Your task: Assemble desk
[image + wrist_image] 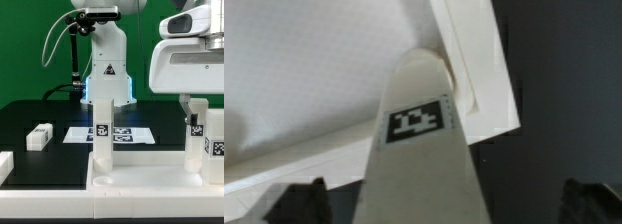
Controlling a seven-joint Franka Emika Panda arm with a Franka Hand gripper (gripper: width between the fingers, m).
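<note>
My worry: the leg [416, 150] standing at a corner of the panel [313, 80] may be only loosely seated, so an off-centre squeeze could tip it. The gripper [438, 205] hovers directly above, fingers spread wide either side (touching nothing, as far as I see).

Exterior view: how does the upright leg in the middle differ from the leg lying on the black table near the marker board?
The upright leg stands on end; the lying leg rests on its long side. The upright leg rises from the panel; the lying leg sits on the table, apart from the panel. Both are white oblong blocks.
</note>
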